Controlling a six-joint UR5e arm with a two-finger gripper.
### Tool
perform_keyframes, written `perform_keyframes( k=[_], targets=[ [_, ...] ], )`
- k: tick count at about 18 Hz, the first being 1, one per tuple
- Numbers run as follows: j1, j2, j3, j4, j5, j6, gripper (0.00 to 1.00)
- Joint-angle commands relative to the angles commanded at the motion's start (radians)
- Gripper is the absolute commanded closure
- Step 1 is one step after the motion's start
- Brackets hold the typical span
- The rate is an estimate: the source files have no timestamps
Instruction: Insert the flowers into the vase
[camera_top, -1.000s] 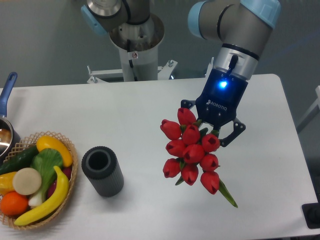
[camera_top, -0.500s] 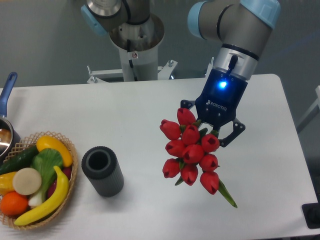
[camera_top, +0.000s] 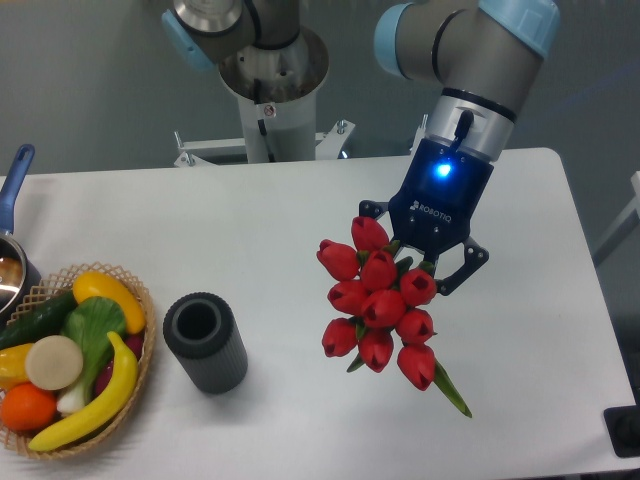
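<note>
Place: a robotics lab or test bench.
Arm mount: a grey metal pedestal (camera_top: 272, 95) stands behind the white table (camera_top: 250, 220), bolted to a bracket at the table's far edge.
Backdrop: a plain grey wall behind the table.
Props: a wicker basket (camera_top: 135, 385) of plastic fruit and vegetables at the table's left edge; a blue-handled pot (camera_top: 12, 235) just behind the basket.

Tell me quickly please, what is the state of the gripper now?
The two-finger gripper: closed on the bunch of red artificial tulips with green stems, holding it above the white table.
</note>
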Motion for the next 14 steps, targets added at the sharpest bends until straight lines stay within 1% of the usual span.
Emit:
perform_keyframes(
  k=[14],
  targets=[
    [-0.002, 0.000, 0.002, 0.000, 0.000, 0.000, 0.57]
  ],
)
